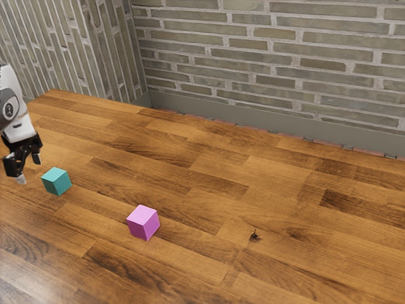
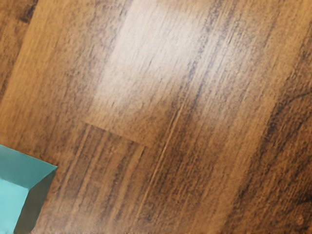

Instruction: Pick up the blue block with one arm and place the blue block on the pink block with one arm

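From the side, the arm's gripper (image 1: 17, 174) hangs low over the wooden table (image 1: 266, 171), just beside the blue block (image 1: 56, 181), on that block's side toward the exterior view's left. Its two black fingers look to be apart with nothing between them, so it is empty. The blue block, which is really more of a teal, sits flat on the wood and free of the hand. That fits a hand lining up for a grab and not yet over its target.

The pink block (image 1: 143, 222) rests on the table well apart from the blue block, toward the exterior view's right and nearer the camera. Its top face is bare, ready to take a load. Farther from the blue block, past the pink one, there is a small dark mark (image 1: 254, 235) on the boards. A brick wall (image 1: 272, 57) stands behind it all.

From the hand's own camera I see wood grain (image 2: 185, 122) and one corner of the blue block (image 2: 19, 195) at the picture's edge. To my eye the hand is offset from the block and must shift over it before lowering.
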`<action>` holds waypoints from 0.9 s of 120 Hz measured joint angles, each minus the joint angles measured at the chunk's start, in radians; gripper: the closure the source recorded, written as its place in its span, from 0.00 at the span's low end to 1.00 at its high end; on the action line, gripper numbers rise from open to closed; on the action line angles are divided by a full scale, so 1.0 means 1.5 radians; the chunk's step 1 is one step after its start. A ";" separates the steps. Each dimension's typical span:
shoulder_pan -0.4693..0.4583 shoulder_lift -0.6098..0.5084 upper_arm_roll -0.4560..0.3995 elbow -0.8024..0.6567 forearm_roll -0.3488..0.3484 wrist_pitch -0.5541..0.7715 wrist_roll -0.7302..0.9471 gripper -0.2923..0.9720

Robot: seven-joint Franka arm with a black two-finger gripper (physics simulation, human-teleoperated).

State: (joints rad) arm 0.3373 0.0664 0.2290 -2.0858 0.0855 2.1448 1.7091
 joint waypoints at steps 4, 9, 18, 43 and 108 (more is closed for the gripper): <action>0.003 0.020 0.000 0.012 -0.011 0.014 0.019 0.23; 0.003 0.038 0.000 0.023 -0.023 0.028 0.042 0.23; 0.001 0.078 0.000 0.060 -0.043 0.048 0.080 0.23; 0.011 0.154 0.000 0.120 -0.091 0.075 0.162 0.23; 0.038 0.290 -0.004 0.222 -0.179 0.090 0.294 0.23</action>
State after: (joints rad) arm 0.3936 0.5019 0.2224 -1.7523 -0.1828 2.2793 2.1506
